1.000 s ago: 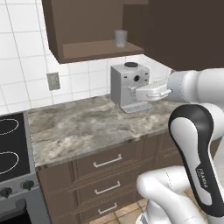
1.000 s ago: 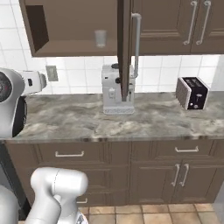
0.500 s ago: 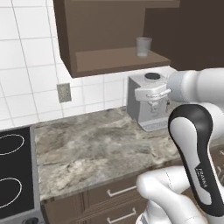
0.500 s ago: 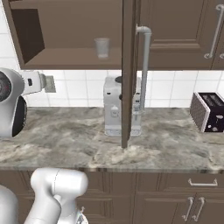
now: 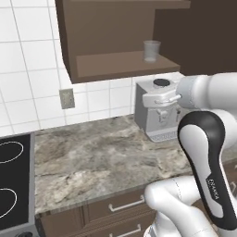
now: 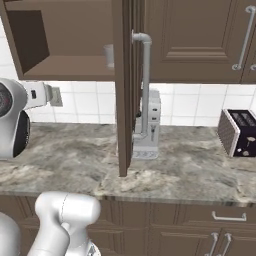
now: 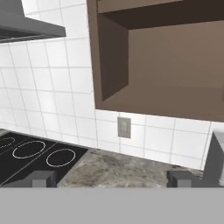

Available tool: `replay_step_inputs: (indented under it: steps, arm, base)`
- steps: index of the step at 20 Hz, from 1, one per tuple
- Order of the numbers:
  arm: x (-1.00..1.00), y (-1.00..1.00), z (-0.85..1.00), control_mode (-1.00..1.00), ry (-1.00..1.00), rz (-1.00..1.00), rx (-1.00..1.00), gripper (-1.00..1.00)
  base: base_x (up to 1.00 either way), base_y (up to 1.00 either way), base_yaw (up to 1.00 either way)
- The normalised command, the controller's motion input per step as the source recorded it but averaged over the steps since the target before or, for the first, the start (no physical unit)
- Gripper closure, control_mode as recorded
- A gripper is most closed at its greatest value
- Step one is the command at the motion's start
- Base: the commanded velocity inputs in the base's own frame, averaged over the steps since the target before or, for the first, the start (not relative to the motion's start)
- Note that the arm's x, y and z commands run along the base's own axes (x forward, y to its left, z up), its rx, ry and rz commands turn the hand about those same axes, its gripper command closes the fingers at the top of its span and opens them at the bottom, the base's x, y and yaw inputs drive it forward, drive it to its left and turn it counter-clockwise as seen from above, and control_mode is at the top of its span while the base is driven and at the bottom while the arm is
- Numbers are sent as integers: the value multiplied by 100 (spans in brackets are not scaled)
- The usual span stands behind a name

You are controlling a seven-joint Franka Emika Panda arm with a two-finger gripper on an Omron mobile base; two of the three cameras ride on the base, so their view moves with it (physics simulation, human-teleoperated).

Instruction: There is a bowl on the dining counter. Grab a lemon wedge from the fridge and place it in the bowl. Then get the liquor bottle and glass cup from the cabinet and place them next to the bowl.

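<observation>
cabinet (image 5: pixel 115 65) open | glass cup (image 5: pixel 151 50) on shelf | coffee machine (image 5: pixel 155 111) below

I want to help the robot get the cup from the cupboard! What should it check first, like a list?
1. Cupboard door open: ok, the shelf shows.
2. Cup standing upright on the shelf: ok.
3. Gripper open and holding nothing: ok.
4. Gripper pointed at the cup: not ok, the hand view looks at the cupboard's left end and the stove.
5. Coffee machine under the shelf out of the way: ok.
6. Bottle in the cupboard: cannot tell.
</observation>
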Motion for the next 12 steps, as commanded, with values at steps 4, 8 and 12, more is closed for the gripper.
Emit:
replay_step_inputs:
  steps: [4,8,12]
  arm:
    - [0,0,0,100,0,0,0,-100]
    - [23,-8,5,-100,2,0,-6,-100]
    - [39,-55,51,-100,16,0,-17,-100]
  base:
    - [1,-13,0]
    - [0,0,0]
    - [0,0,0]
